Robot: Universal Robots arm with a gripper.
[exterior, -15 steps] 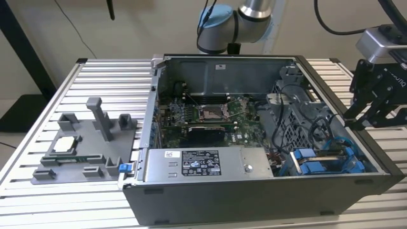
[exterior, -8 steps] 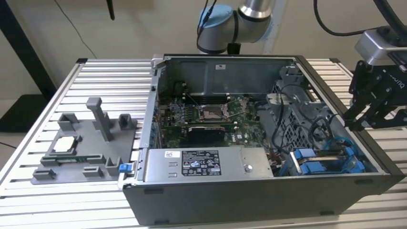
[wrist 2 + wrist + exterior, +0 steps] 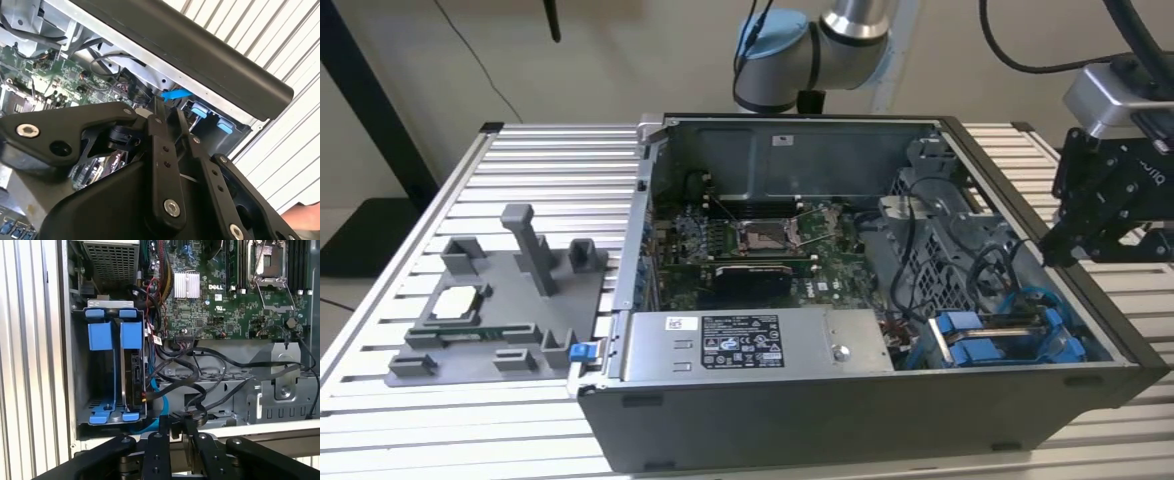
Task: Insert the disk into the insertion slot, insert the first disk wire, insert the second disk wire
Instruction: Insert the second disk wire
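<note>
Gripper [image 3: 1065, 245], a black metal one, hangs over the rim of the open grey computer case [image 3: 854, 415] at the exterior view's right. It is near the narrow blue-sided insertion slot [image 3: 1001, 338], probably so it can work there. In the first wrist view the silver, blue-framed disk [image 3: 134, 372] stands on edge inside that slot, with dark wires [image 3: 170, 355] bunched beside it. In the second wrist view I cannot tell whether the gripper [image 3: 167, 115] is clenched or released.

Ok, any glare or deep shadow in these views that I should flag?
Exterior view: even light, no strong glare. First wrist view: the insertion slot is dim inside, the heatsink glares. Second wrist view: the ribbed table washes out pale, the case rim is dark.
</note>
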